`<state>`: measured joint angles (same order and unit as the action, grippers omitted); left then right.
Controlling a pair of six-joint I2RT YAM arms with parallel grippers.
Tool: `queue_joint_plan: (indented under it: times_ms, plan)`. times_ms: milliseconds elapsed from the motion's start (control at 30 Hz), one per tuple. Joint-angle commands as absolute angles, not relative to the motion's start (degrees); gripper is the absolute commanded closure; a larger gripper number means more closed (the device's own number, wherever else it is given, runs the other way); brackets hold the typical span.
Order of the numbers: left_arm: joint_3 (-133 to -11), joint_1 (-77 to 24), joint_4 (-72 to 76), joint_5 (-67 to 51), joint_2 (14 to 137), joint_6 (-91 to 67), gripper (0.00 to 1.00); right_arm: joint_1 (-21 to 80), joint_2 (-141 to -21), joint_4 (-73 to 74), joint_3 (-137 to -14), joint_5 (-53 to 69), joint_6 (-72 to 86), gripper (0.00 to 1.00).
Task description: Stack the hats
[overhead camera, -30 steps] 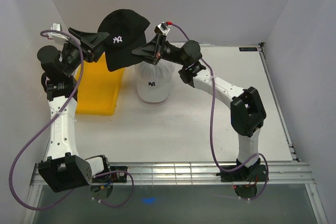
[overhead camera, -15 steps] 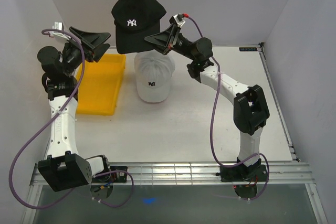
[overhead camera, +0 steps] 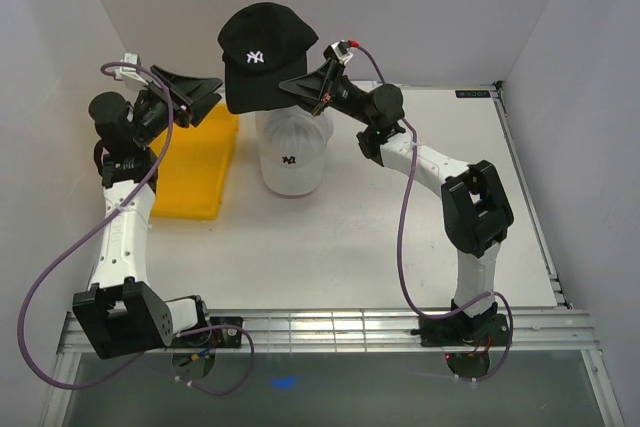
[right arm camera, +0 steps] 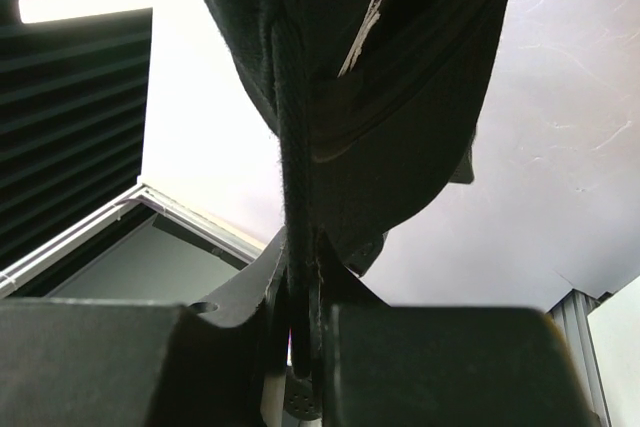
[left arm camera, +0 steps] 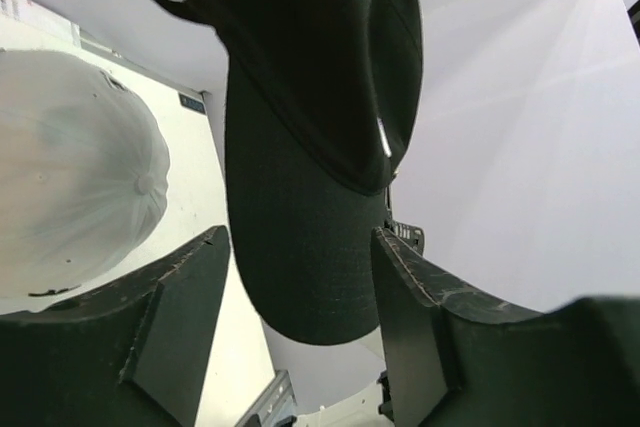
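The black cap [overhead camera: 262,47] is up in the air near the back of the workspace, well above the tabletop [overhead camera: 400,247]. Its crown is toward the back wall and its small white logo faces the overhead camera. The right gripper [overhead camera: 296,89] holds it by the right side of the rim, and the wrist view shows the jaws pinched tight on a fold of black fabric, with the rest of the cap spreading out beyond them.

Below the black cap, and apart from it, a white cap [overhead camera: 292,152] sits crown-up on the tabletop. It has a small dark logo on the front and its brim points toward the arm bases.

The left gripper [overhead camera: 212,90] hangs just beside the left edge of the black cap with its jaws wide. From its wrist camera, the black brim hangs in the gap between the two fingers [left arm camera: 175,317] (whether either one touches the brim cannot be told). The white crown lies off to the left of that view.

A yellow tray [overhead camera: 190,177] lies on the tabletop under the left arm, just to the left of the white cap.
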<state>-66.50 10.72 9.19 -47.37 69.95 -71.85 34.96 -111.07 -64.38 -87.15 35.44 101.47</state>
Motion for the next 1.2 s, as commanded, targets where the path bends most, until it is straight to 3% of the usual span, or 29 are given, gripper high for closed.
queue_joint_plan:
  times_ms: [0, 333, 600, 833, 1167]
  plan:
    - [-65.22, 8.53, 10.46, -47.46, 70.49, -70.84, 0.34, 34.98, -108.81, -71.72, -87.1, 33.93, 101.95, 0.92]
    - [-64.42, 5.36, 9.84, -45.7, 71.54, -69.61, 0.36, 34.89, -108.55, -74.0, -84.56, 34.1, 102.39, 0.92]
    - [-65.04, 2.82, 7.47, -44.3, 73.47, -67.85, 0.55, 34.19, -108.02, -75.76, -79.91, 35.42, 102.31, 0.92]
    - [-64.51, -1.03, 7.65, -43.77, 77.16, -65.66, 0.59, 32.52, -109.59, -79.53, -75.85, 38.14, 103.0, 0.92]
    - [-67.32, -2.37, 8.0, -43.68, 82.61, -64.34, 0.69, 31.11, -118.56, -82.88, -80.42, 41.84, 106.87, 0.92]
